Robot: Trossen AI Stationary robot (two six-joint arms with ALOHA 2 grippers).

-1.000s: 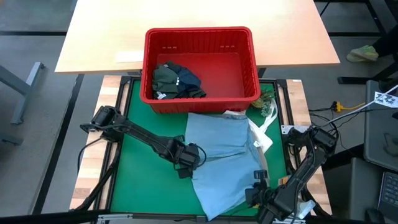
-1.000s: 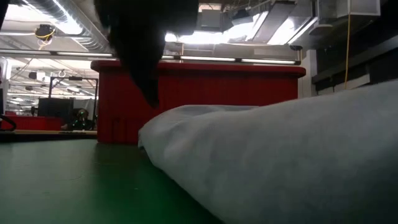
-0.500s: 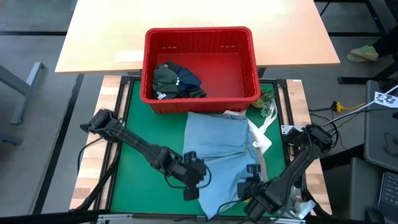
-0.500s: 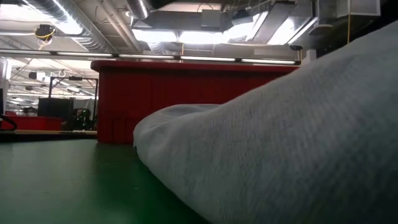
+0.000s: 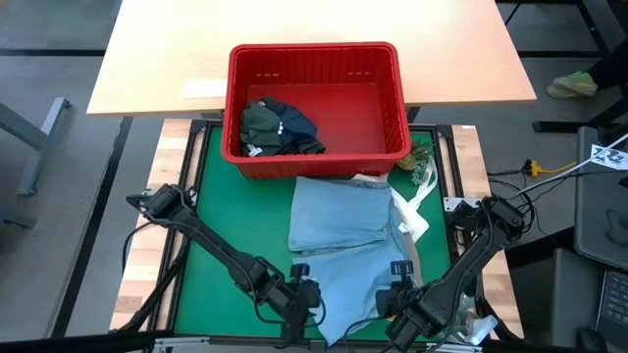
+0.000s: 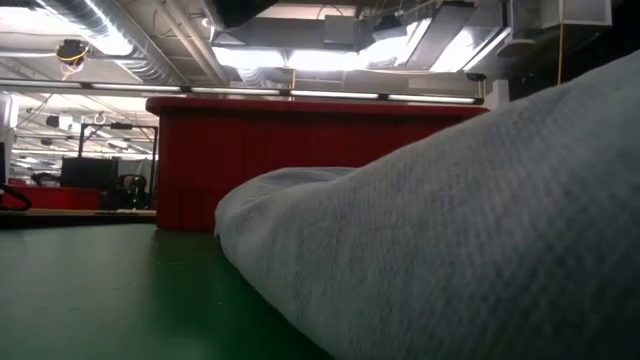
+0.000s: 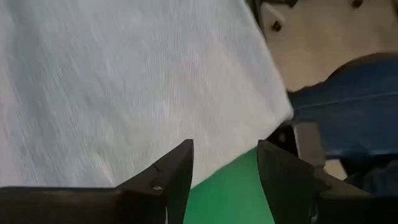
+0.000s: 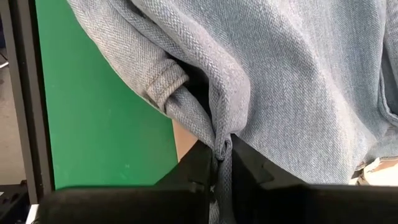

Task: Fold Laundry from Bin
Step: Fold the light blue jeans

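At the near edge of the green mat (image 5: 235, 221), the left gripper (image 5: 297, 302) has slid down from the light blue jeans' left side to their near left corner over the past second. Its fingers (image 7: 177, 171) are spread, with fabric and mat showing between them, so it holds nothing yet. The right gripper (image 5: 402, 299) has barely moved and stays clenched on a bunched fold of the jeans' near edge. My read is that both arms are setting up to lift the near edge for a fold. Farther back, the bin (image 5: 316, 61) sits at the mat's far edge, with the dark olive-green garment (image 5: 260, 123) and the navy shorts (image 5: 292, 126) inside. A beige strip and a white tote bag (image 5: 410, 218) peek out along the jeans' right side.
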